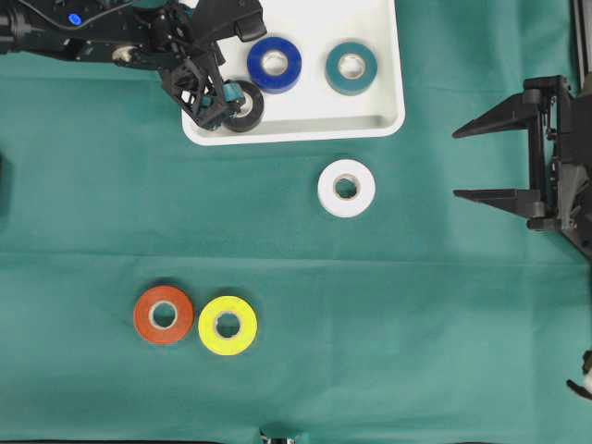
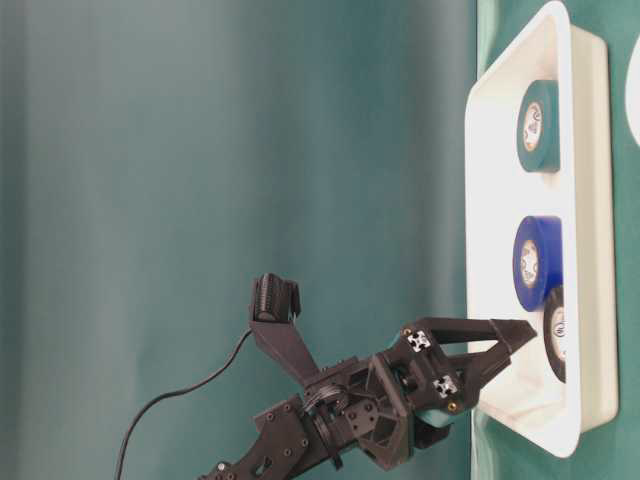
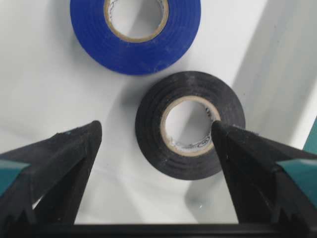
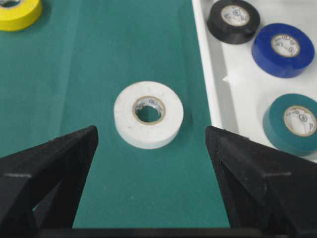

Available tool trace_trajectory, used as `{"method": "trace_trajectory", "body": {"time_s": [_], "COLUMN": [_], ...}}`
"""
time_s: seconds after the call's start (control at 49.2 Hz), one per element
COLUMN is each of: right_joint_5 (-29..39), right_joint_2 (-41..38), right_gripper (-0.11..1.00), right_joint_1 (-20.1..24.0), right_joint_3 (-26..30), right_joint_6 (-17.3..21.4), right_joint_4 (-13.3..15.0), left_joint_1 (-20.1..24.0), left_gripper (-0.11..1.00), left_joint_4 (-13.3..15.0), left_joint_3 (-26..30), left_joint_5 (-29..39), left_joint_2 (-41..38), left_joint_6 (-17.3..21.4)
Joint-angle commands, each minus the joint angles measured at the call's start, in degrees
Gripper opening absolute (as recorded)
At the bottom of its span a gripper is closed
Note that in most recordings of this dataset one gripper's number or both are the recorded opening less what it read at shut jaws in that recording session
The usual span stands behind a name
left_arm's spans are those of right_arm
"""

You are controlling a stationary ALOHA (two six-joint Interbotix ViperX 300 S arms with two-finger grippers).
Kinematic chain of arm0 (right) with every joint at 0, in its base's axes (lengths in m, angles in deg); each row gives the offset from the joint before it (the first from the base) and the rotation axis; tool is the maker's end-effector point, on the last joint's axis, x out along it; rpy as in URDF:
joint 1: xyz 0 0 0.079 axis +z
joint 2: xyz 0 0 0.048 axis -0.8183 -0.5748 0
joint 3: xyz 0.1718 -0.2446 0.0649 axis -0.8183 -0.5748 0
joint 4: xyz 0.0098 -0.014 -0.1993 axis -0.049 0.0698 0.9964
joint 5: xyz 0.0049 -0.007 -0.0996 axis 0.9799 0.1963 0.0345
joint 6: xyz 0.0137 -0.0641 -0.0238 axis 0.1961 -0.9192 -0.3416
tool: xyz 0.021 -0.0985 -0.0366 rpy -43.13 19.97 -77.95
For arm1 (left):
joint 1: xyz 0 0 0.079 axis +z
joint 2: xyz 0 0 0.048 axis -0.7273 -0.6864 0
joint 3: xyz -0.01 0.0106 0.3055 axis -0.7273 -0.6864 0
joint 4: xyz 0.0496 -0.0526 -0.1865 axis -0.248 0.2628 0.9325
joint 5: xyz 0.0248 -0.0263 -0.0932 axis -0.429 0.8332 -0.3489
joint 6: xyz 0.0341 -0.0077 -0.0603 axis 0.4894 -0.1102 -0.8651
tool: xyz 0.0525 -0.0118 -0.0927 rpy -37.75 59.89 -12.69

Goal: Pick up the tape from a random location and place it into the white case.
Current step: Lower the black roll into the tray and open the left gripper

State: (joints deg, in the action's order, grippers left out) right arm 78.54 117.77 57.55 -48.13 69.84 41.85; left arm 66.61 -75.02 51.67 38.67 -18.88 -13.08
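The white case (image 1: 314,116) at the top middle holds three tape rolls lying flat: black (image 1: 248,109), blue (image 1: 274,64) and teal (image 1: 351,67). My left gripper (image 1: 217,102) hangs open over the case's near-left corner. In the left wrist view the black roll (image 3: 148,124) lies between its spread fingers (image 3: 154,130), closer to the right one, and nothing grips it. A white tape roll (image 1: 346,188) lies on the green cloth just below the case. My right gripper (image 1: 455,165) stands open and empty at the right edge, facing that white roll (image 4: 126,124).
A red roll (image 1: 164,314) and a yellow roll (image 1: 228,325) lie side by side on the cloth at the lower left. The case's raised rim (image 4: 205,74) runs just right of the white roll in the right wrist view.
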Motion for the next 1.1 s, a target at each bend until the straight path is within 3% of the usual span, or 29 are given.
{"method": "trace_trajectory", "body": {"time_s": [0.0, 0.285, 0.711, 1.077], "right_joint_5": [-0.26, -0.18, -0.18, -0.18], "right_joint_2": [-0.35, -0.35, -0.35, -0.35], "right_gripper": [0.87, 0.87, 0.87, 0.87], "right_joint_1": [0.0, 0.0, 0.0, 0.0], "right_joint_3": [0.7, 0.7, 0.7, 0.7], "right_joint_6": [0.0, 0.0, 0.0, -0.09], "right_joint_4": [0.18, 0.18, 0.26, 0.18], "left_joint_1": [0.18, 0.18, -0.79, -0.88], "left_gripper": [0.99, 0.99, 0.99, 0.99], "left_joint_4": [0.0, 0.0, 0.0, 0.0], "left_joint_3": [0.53, 2.02, 10.2, 11.07], "left_joint_5": [-0.26, 1.05, 12.74, 13.54], "left_joint_2": [1.41, 4.66, 9.58, 12.92], "left_joint_6": [0.26, 1.23, 2.37, 4.04]}}
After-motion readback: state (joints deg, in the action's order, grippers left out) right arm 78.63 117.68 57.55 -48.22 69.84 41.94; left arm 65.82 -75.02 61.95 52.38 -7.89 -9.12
